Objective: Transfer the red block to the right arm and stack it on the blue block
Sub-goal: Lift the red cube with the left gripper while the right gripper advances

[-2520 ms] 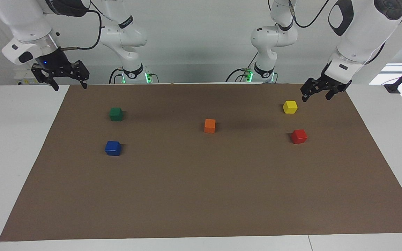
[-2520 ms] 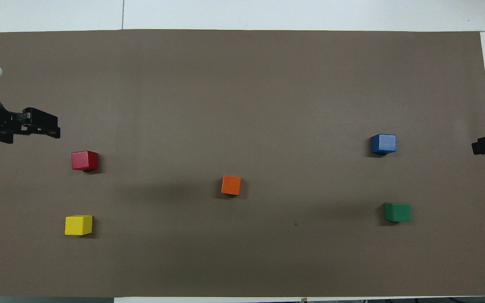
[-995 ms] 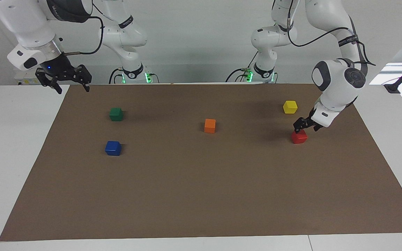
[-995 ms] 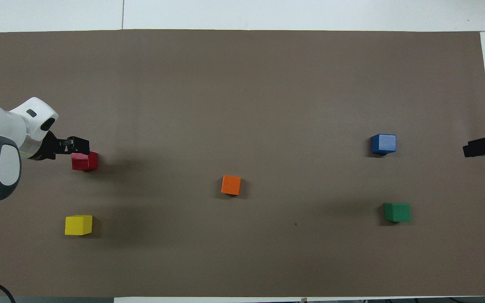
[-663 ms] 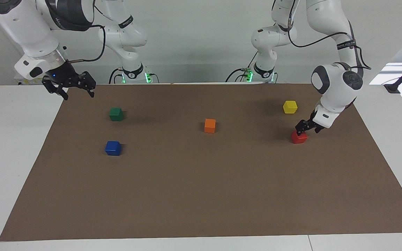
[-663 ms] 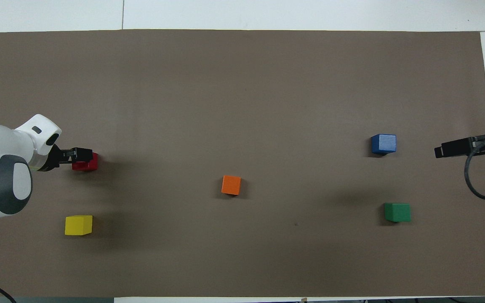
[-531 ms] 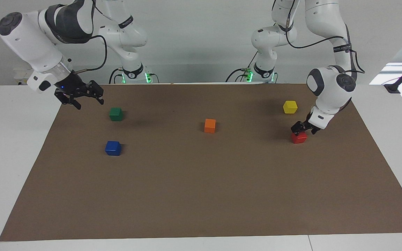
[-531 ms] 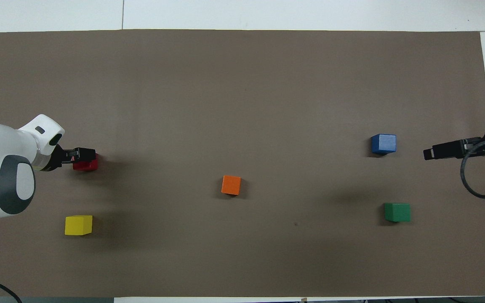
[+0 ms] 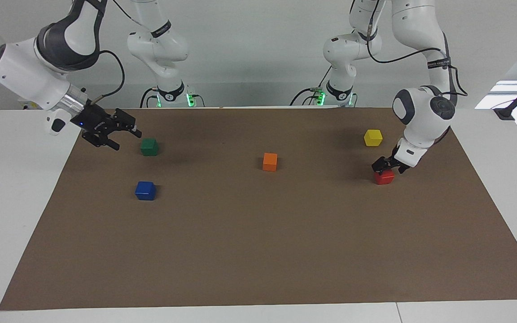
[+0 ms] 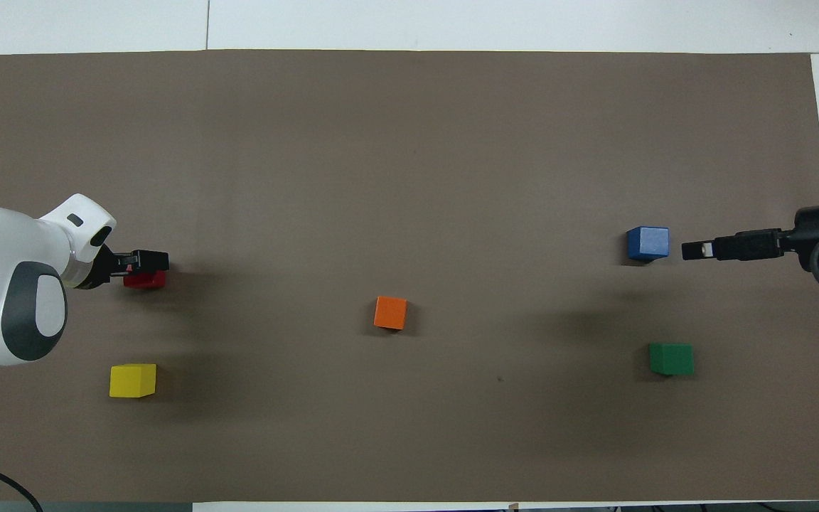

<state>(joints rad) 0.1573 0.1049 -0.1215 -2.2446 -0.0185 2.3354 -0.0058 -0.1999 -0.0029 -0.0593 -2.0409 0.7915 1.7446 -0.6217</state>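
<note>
Pickup step: left claw (image 9: 385, 166) is straddling the red block (image 9: 384, 177) on the tabletop (image 9: 258, 251) beside the yellow cube (image 9: 373, 137), grip unclear; right claw (image 9: 114, 133), spread, is hanging near the blue cube; next, lifting toward handover.

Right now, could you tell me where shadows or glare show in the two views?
Facing view: bright glare at the window, a soft shadow beside the yellow block. Overhead view: even light, faint shadows on the brown mat beside the orange block.
</note>
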